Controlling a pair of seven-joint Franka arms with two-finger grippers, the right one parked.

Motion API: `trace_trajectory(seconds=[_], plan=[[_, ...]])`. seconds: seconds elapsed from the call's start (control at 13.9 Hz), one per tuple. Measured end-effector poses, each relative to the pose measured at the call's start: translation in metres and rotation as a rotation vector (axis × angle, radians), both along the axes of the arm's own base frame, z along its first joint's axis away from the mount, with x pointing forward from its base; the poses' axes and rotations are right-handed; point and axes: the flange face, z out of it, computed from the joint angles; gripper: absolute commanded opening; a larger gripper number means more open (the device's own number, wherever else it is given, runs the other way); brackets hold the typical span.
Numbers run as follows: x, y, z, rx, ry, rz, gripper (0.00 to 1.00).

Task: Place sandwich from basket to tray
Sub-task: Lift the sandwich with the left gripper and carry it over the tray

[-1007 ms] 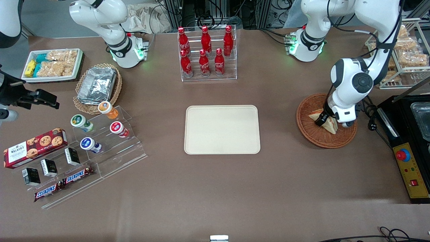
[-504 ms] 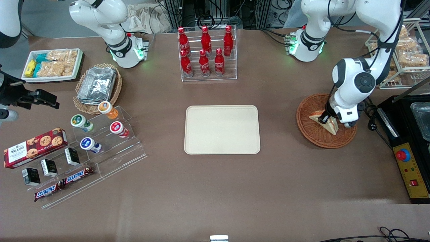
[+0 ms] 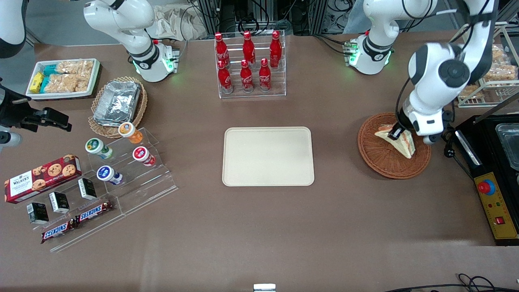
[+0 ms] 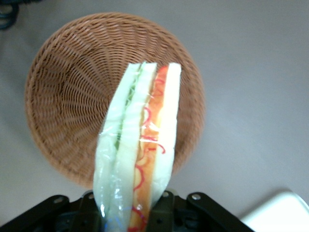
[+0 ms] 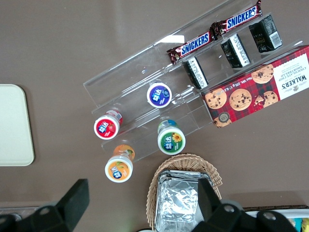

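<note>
The gripper (image 3: 395,132) — jaws clamped on the sandwich (image 3: 401,142) above the basket (image 3: 379,156) — should carry it level, gently, to the tray (image 3: 268,156).

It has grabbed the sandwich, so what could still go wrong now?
The claw pinches only one end of the wrapped triangular white-bread sandwich, which hangs over the round reddish-brown wicker basket; it might slip out or swing. The flat cream rectangular tray has a low rim, so a tilted release could tip it.

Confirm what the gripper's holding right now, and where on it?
The gripper holds the sandwich above the basket, its fingers clamped across the bread faces at one end.
</note>
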Motion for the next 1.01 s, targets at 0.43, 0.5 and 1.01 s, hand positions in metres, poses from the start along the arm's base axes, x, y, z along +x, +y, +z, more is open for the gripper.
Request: trace_trajectory(seconds=[0.43, 0.5, 1.01], plan=[[0.013, -0.143, 0.071, -0.026, 0.053, -0.244, 0.00], [0.015, -0.167, 0.058, -0.039, 0.052, -0.286, 0.00], [0.007, -0.276, -0.032, -0.070, 0.106, -0.716, 0.00]])
